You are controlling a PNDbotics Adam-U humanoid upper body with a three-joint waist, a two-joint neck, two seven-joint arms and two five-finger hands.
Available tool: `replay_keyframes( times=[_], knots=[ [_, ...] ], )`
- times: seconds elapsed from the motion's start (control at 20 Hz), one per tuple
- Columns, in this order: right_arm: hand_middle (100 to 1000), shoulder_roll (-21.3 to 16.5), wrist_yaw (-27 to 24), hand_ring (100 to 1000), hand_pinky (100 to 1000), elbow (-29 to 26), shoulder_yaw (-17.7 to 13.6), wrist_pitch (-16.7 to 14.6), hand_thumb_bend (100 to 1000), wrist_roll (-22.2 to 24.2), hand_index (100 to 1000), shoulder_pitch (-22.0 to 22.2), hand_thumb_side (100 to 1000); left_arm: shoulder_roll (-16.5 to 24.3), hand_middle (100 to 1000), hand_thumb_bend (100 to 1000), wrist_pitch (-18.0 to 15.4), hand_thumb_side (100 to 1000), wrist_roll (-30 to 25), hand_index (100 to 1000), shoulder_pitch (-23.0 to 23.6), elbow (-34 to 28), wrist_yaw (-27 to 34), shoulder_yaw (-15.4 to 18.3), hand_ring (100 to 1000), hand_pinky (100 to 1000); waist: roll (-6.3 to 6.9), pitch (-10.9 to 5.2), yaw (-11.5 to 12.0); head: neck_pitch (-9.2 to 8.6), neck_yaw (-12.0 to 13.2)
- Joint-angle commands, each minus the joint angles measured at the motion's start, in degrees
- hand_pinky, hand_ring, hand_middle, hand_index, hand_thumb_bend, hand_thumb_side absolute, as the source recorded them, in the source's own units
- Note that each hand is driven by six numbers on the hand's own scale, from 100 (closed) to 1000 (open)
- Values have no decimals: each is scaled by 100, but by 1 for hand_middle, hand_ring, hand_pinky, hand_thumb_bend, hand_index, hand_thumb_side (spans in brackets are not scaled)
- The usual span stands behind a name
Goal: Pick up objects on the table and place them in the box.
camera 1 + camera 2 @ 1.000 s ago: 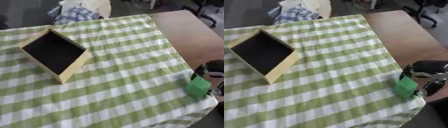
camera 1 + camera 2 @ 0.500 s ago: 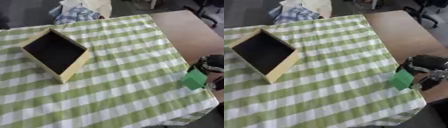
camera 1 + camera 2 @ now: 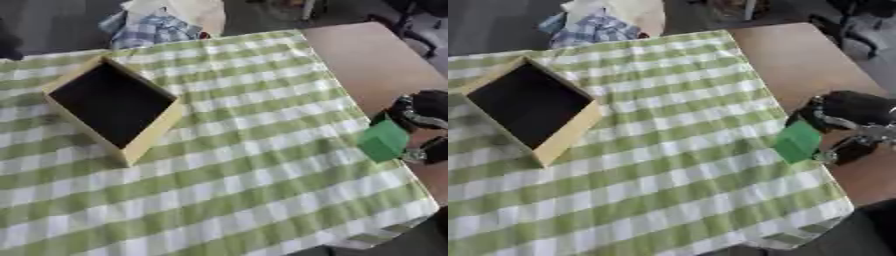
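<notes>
Over the table's right edge, robot hand (image 3: 846, 122) apparently curled around a green block (image 3: 798, 141), fingers blurred

The right hand (image 3: 846, 125) comes in from the right edge, black with silver joints, its fingers and thumb curled round a green block (image 3: 798, 141). A bit of the left hand shows at the upper left edge.

- The black robot right hand (image 3: 846, 122) is at the table's right edge, holding a green block (image 3: 798, 141) on its left side.
- The yellow-walled open box (image 3: 112, 108) lies well to the hand's left, slightly farther back.
- A heap of checked cloth (image 3: 153, 27) lies far behind and left of the hand.
</notes>
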Motion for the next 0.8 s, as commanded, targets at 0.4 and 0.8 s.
replay_keyframes(
  times=[0.4,0.8],
  knots=[
    [267,-314,-618,341,262,-120,182,-32,117,626,397,-1219,100,4,540,100,1,560,-101,715,-41,-82,33,10,558,500,-91,-171,134,-7,68],
    [253,181,-1344,324,224,377,597,-87,100,1379,393,-2694,100,-49,539,100,15,561,-155,715,-40,-82,87,-17,558,501,-146,-237,275,53,97]
  ],
)
